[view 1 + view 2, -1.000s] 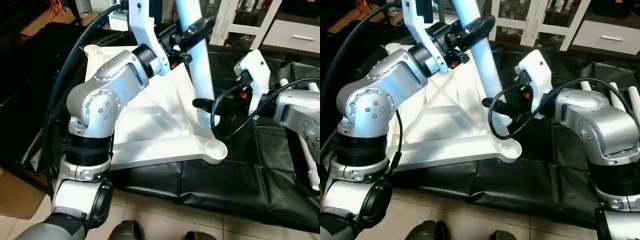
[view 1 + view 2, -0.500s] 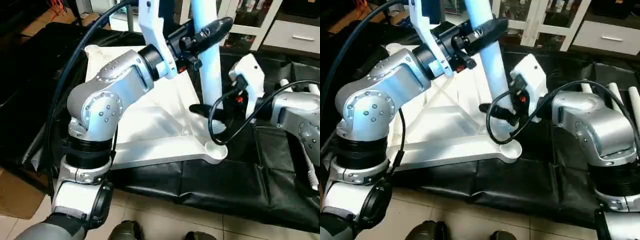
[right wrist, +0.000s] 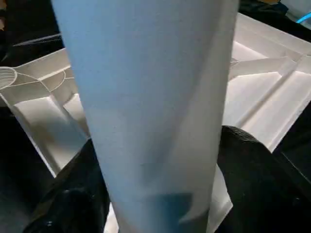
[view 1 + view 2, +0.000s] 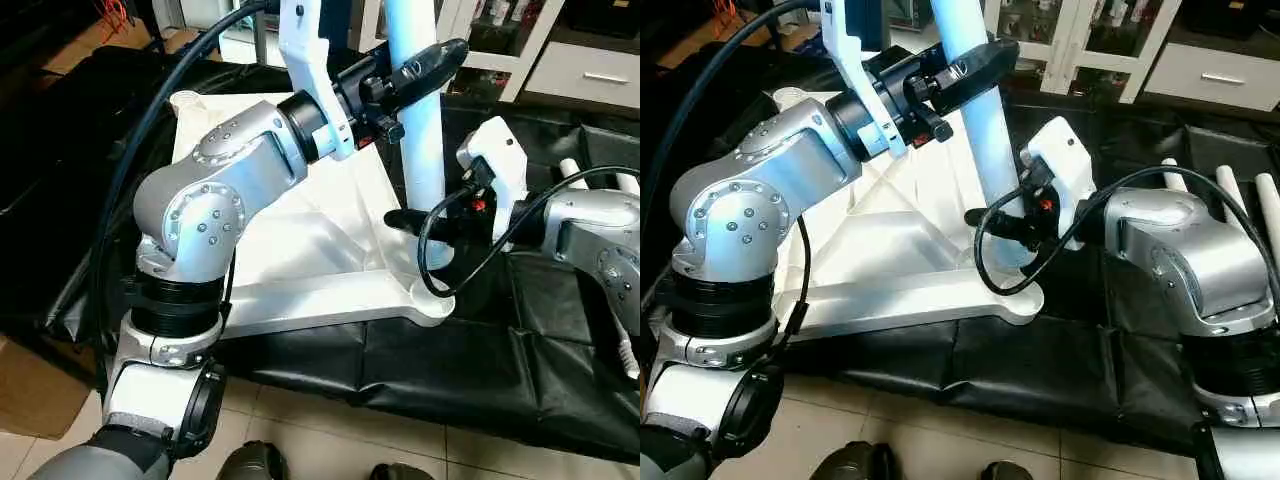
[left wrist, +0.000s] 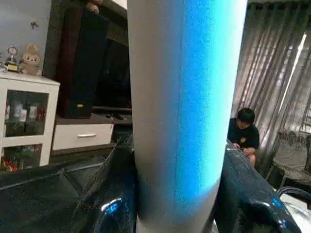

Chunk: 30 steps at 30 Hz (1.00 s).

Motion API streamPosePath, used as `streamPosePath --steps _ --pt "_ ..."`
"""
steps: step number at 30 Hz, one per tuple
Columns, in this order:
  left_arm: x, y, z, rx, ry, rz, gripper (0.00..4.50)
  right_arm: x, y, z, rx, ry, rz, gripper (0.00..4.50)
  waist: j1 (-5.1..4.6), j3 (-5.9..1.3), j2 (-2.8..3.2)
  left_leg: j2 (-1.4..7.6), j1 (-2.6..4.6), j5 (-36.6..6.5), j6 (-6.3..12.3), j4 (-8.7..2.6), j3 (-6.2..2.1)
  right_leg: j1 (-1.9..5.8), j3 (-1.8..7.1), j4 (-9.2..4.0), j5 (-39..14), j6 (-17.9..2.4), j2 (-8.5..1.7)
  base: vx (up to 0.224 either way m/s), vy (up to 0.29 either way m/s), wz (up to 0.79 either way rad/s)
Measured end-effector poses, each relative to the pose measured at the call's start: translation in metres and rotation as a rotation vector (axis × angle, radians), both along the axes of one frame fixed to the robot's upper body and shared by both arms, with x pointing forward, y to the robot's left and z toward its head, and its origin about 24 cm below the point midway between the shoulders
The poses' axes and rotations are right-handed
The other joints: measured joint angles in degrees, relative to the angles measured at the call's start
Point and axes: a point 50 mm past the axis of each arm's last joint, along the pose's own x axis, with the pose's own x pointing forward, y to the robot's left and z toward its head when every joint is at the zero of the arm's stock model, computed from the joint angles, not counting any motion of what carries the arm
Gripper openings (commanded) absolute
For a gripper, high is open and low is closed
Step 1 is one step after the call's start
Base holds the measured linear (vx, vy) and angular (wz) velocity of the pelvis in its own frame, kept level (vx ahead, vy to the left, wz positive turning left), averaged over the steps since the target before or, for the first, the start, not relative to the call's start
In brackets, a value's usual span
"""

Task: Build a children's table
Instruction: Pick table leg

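The white table top (image 4: 300, 250) lies underside up on the black mat, its ribs and round corner sockets showing. One long white leg (image 4: 420, 150) stands nearly upright with its lower end in the air above the table top. My left gripper (image 4: 425, 62) is shut on the leg's upper part, and that leg (image 5: 184, 116) sits between its black fingers. My right gripper (image 4: 425, 222) is shut on the leg low down. Its fingers (image 3: 252, 165) press both sides of the leg (image 3: 155, 97).
More white legs (image 4: 1230, 190) lie on the black mat (image 4: 450, 370) at the right. White cabinets (image 4: 590, 60) stand behind. Cardboard (image 4: 30, 390) lies on the floor at the lower left. A person (image 5: 243, 136) sits far behind in the left wrist view.
The leg has swung from a tilt to nearly upright, its foot now over the near right corner socket. The right gripper's fingers have closed in on it.
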Motion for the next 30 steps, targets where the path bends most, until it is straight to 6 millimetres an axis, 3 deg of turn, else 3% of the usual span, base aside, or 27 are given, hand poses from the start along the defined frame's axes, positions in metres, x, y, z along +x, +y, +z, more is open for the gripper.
streamPosePath --steps 9,12,22,27,30 --pt "-0.001 0.000 0.000 0.005 -0.004 0.000 1.70 -0.003 0.002 -0.001 -0.002 -0.003 0.012 2.12 0.05 0.00 0.00 0.00 0.00 0.03 0.04 0.07 0.00 0.03 0.01 0.02 0.07 -0.10 0.00 0.000 0.000 0.00" --pt "-0.001 -0.001 -0.002 0.019 -0.004 0.004 2.40 -0.004 0.003 -0.005 0.007 0.006 0.010 2.01 -0.02 0.00 -0.01 0.00 0.00 0.03 0.05 0.10 0.00 0.03 0.02 0.02 0.09 -0.12 0.00 0.000 0.000 0.00" --pt "0.001 0.004 -0.002 0.009 -0.005 0.031 3.07 0.001 -0.006 -0.010 0.068 0.004 -0.123 1.91 -0.02 -0.08 0.12 0.00 0.00 0.05 0.05 0.14 0.00 0.04 0.02 0.04 0.15 -0.10 0.00 0.000 0.000 0.00" --pt "0.006 0.020 0.004 -0.065 -0.030 0.110 3.17 0.014 -0.026 -0.011 0.113 -0.049 -0.352 1.91 -0.04 -0.13 0.22 0.00 0.00 0.09 -0.01 0.13 0.00 0.03 0.02 0.02 0.20 -0.13 0.00 0.000 0.000 0.00" --pt "0.011 0.058 -0.010 -0.082 -0.025 0.321 3.17 0.011 -0.061 -0.003 0.172 -0.213 -0.553 1.91 -0.04 -0.18 0.31 0.01 0.01 0.09 -0.02 0.04 -0.01 0.03 -0.01 -0.06 0.19 -0.11 0.02 0.000 0.000 0.00"
